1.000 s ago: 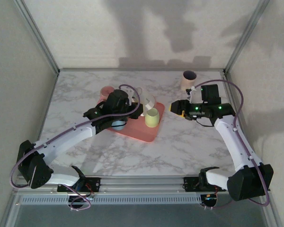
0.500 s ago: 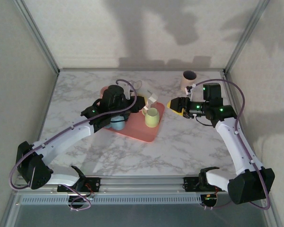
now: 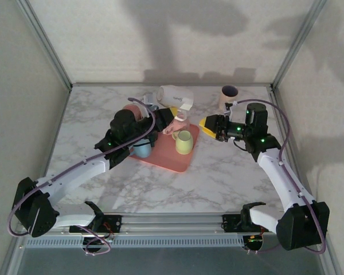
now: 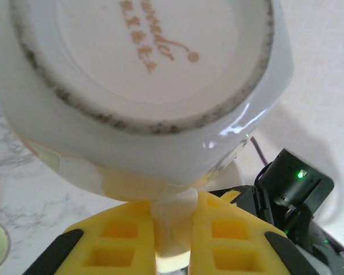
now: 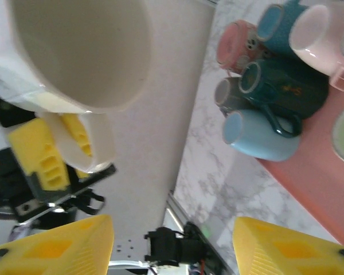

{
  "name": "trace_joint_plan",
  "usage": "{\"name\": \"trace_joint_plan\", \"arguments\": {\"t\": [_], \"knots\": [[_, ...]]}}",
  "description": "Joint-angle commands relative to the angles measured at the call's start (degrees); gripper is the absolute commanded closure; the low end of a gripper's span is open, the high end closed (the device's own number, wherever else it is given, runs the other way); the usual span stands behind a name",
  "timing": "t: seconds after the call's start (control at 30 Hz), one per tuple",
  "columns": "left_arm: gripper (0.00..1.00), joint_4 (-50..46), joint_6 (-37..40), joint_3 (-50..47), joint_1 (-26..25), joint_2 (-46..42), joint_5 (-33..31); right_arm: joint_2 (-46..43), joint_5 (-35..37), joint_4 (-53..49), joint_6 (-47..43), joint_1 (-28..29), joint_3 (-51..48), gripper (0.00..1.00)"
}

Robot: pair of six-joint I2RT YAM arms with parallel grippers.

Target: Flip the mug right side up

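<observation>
White mug hung in the air above the far side of the marble desk, tipped onto its side, with its base towards the left and its mouth towards the right in the top view. The left hand had closed on the mug's handle, which was pinched between its yellow fingers. In the left wrist view, the mug's round base with printed lettering faced the camera, just above the hand. In the right wrist view, the mug's open mouth faced the camera from the upper left.

The right hand hovered just to the right of the mug and slightly lower, apart from it, with its fingers spread wide and holding nothing.

Below the mug, a pink tray lay on the desk, carrying a pale green mug, a light blue mug and several others. A beige mug stood upright on the desk near the far right corner.
</observation>
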Motion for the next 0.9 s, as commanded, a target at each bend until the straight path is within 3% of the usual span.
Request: {"name": "trace_joint_plan", "arguments": {"t": [0.0, 0.2, 0.47, 0.87], "knots": [[1.0, 18.6, -5.5, -1.5, 0.5, -1.9, 1.9, -0.5, -3.3, 13.7, 7.3, 0.1, -1.3, 0.42], [1.0, 27.4, -9.6, -5.0, 0.5, -1.3, 2.7, 0.6, -2.6, 24.4, 14.8, 1.9, -2.3, 0.42], [1.0, 27.4, -8.8, -4.3, 0.6, -0.8, 3.6, 3.5, 0.9, 36.2, 22.8, 6.1, -3.1, 0.43], [1.0, 28.4, -9.6, -4.4, 0.6, -0.5, 4.2, 5.8, 3.7, 43.8, 28.4, 8.9, -3.5, 0.46]]}}
